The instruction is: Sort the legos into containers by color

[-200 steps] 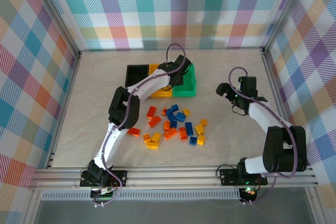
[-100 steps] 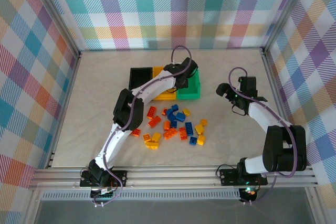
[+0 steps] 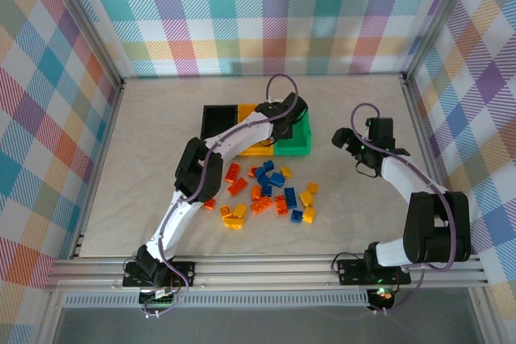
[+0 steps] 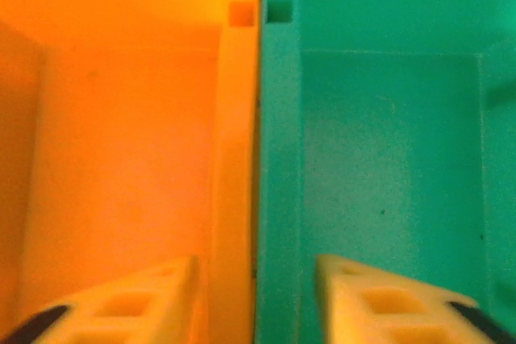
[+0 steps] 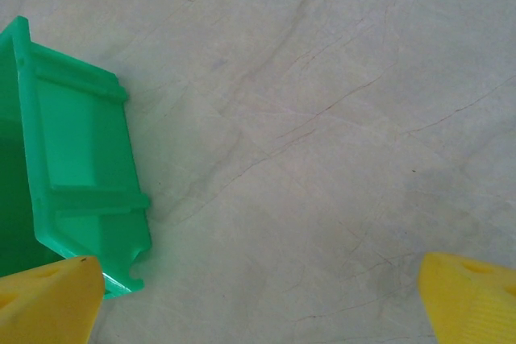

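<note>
The legos (image 3: 270, 191), red-orange, blue and yellow bricks, lie scattered on the table in front of the containers. The containers are a joined row: black (image 3: 216, 121), yellow (image 3: 255, 148) and green (image 3: 297, 145). My left gripper (image 3: 279, 124) hangs over the wall between the yellow bin (image 4: 121, 134) and the green bin (image 4: 387, 151). Its left gripper (image 4: 256, 267) jaws stand apart with that wall between them. My right gripper (image 3: 352, 153) hovers open over bare table to the right of the green bin (image 5: 76, 167); the right gripper (image 5: 262, 304) holds nothing.
Metal frame rails run along the table's front edge (image 3: 266, 267) and up both sides. Bare tabletop (image 3: 355, 215) lies right of the brick pile and left of it (image 3: 145, 175).
My left gripper moved right along the bins and its jaws went from shut to apart. The bin row slid slightly right and nearer. The right arm stayed still.
</note>
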